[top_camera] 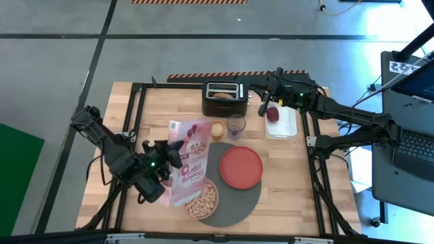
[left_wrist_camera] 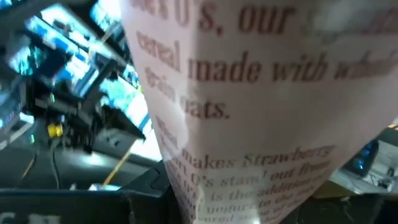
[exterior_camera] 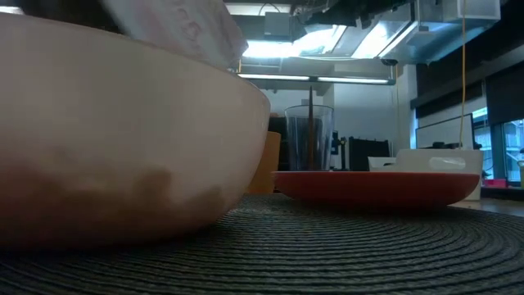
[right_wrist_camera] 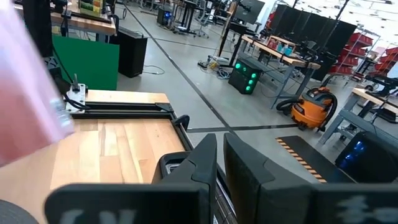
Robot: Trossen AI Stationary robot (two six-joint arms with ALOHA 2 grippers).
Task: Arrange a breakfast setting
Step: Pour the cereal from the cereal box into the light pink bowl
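Note:
A pink cereal bag (top_camera: 190,159) hangs tilted over the pale bowl (top_camera: 202,198), which holds tan cereal and sits on the near left of the dark-grey mat (top_camera: 234,207). My left gripper (top_camera: 167,156) grips the bag; its print fills the left wrist view (left_wrist_camera: 261,106). The red plate (top_camera: 241,167) lies on the mat beside the bowl. A dark-red fruit (top_camera: 272,114) rests on a white tray (top_camera: 283,127). My right gripper (top_camera: 264,106) hovers shut between toaster and tray, holding nothing; its fingers (right_wrist_camera: 205,165) show close together. My left gripper holds the cereal bag by its left side (top_camera: 175,157), about halfway along its length, coming level from the table's left. The bag is lifted and tilted, its near end (top_camera: 192,196) over the bowl's rim. The fingers themselves show in front of the bag.
A black toaster (top_camera: 222,98) with a bagel half in it stands at the far edge. A clear glass (top_camera: 236,125) and a small tan round thing (top_camera: 217,129) stand between toaster and mat. Bare wood lies at the table's near right.

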